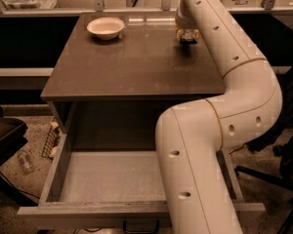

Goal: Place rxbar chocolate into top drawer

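My gripper (187, 38) hangs over the far right part of the brown tabletop (132, 65), pointing down. A small dark thing, the rxbar chocolate (188, 40), shows between the pale fingertips, and the fingers look shut on it. A shadow lies on the tabletop just under it. Below the tabletop the top drawer (95, 209) is pulled open toward me. Its grey bottom is bare and its dark handle (139, 226) sits at the front. My white arm (205, 145) covers the drawer's right side.
A white round bowl (106, 27) stands at the far left of the tabletop. A wire basket (51, 141) and a plastic bottle (23, 161) lie on the floor to the left. A dark chair base (271, 177) stands at the right.
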`<state>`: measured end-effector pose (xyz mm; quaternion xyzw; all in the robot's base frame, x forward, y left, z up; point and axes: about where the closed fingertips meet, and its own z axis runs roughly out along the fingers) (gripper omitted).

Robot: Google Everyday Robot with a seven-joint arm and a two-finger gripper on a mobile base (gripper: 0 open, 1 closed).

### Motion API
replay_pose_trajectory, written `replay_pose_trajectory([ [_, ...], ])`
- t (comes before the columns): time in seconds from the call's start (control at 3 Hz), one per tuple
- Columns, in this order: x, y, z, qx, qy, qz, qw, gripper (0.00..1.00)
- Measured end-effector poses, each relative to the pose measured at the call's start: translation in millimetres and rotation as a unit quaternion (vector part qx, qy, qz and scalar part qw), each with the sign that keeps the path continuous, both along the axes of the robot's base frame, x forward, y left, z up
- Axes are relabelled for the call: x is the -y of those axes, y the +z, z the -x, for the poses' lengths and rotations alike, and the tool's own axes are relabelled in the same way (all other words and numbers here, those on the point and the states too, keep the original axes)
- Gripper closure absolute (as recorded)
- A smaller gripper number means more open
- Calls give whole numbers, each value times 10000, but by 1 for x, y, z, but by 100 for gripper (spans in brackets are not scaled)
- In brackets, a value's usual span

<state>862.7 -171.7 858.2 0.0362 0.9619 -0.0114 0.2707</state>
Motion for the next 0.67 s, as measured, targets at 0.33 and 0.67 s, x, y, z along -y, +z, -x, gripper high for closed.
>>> replay_pose_trajectory([
  [0.33,12,46,12,199,-137,311,9992,100],
  [0.67,36,76,31,230,-362,545,9976,100],
])
